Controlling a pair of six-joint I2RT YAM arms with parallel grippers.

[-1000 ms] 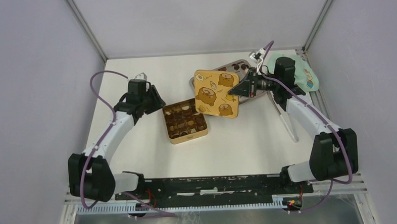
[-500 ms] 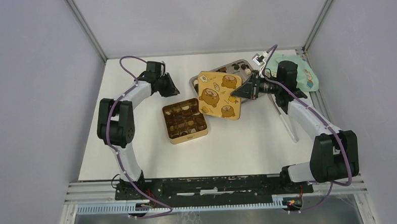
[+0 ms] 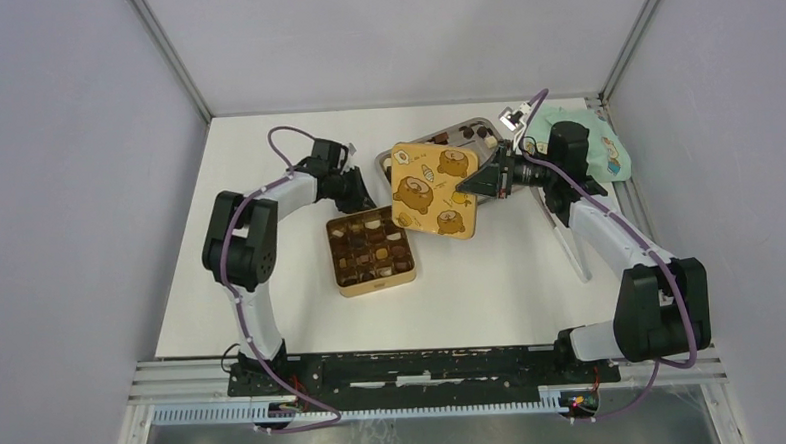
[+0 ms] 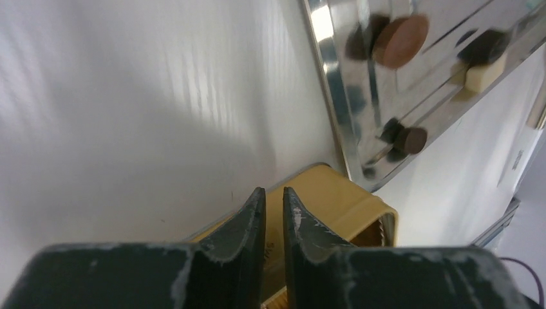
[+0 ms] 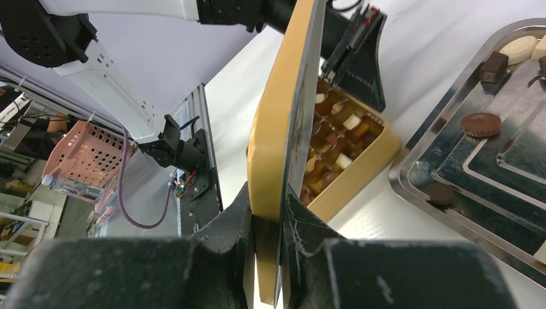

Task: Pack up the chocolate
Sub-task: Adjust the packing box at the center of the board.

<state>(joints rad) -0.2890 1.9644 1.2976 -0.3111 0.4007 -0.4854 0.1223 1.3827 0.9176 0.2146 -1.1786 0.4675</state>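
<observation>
1. The whole table point(image 3: 272, 287) is looked down on from high behind the arm bases, with its far edge faced.
2. From the left wrist, the left gripper point(image 4: 270, 193) is seen close up, with a corner of the gold tin point(image 4: 335, 199) and the silver tray point(image 4: 331, 96) beyond.
3. From the right wrist, the right gripper point(image 5: 267, 193) is seen close up, faced toward the table's left edge.
4. The gold tin and silver tray are shared by all three views.

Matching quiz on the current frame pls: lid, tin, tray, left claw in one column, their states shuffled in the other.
1. lid
2. tin
3. tray
4. left claw

A. flat on the table, cells holding chocolate
B. near-shut, empty, by the tin's far rim
C. held on edge in the right claw
D. carries a few loose pieces

Pairs: 1-C, 2-A, 3-D, 4-B
</observation>
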